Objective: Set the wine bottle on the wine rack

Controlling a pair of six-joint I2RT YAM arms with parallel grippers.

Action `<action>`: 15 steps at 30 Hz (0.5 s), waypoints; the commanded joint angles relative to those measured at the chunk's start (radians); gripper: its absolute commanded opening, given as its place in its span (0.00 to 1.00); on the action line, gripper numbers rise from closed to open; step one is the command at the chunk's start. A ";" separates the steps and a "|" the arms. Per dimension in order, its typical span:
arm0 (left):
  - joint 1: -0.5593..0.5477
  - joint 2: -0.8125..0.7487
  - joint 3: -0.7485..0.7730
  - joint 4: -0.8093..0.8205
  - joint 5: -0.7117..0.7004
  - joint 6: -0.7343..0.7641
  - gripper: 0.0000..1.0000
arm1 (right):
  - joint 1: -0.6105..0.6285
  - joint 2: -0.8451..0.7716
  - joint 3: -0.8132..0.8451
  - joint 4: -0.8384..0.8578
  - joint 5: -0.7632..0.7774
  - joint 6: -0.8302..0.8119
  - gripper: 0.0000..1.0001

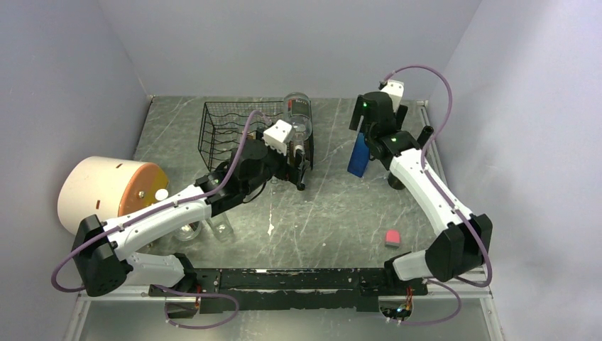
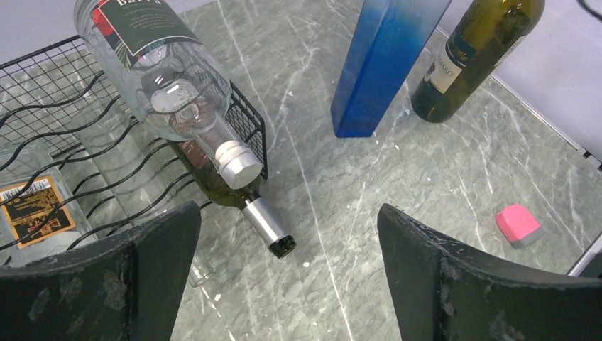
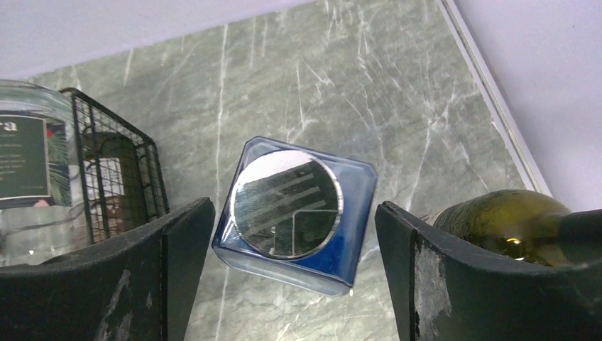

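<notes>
The black wire wine rack [image 1: 223,131] stands at the back centre. A clear bottle [image 2: 163,71] lies tilted on its right end, and a dark bottle with a silver neck [image 2: 263,224] pokes out below it. My left gripper [image 2: 287,284] hangs open over bare table just in front of that neck, holding nothing. A tall blue square bottle [image 3: 287,202] stands upright to the right of the rack. My right gripper [image 3: 294,273] is above its silver cap, one finger on each side, with gaps showing on both. A green wine bottle [image 3: 497,220] stands just right of the blue one.
A white drum with an orange face [image 1: 106,192] lies at the left. Clear glasses [image 1: 220,229] stand under the left arm. A pink block [image 1: 392,238] sits near the right arm's base. Grey walls close in the table [image 1: 326,213] on three sides.
</notes>
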 commanded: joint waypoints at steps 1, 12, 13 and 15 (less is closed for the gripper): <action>0.001 -0.026 -0.009 0.030 -0.006 -0.005 0.98 | 0.020 0.031 0.025 -0.013 0.069 0.042 0.87; 0.001 -0.033 -0.017 0.038 -0.050 -0.029 0.99 | 0.050 0.033 0.061 -0.021 0.076 0.024 0.42; 0.001 -0.031 -0.016 0.041 -0.057 -0.036 0.99 | 0.055 0.017 0.065 -0.011 0.061 0.003 0.40; 0.001 -0.019 0.004 0.029 -0.038 -0.028 0.99 | 0.062 -0.021 0.073 0.000 -0.005 -0.048 0.37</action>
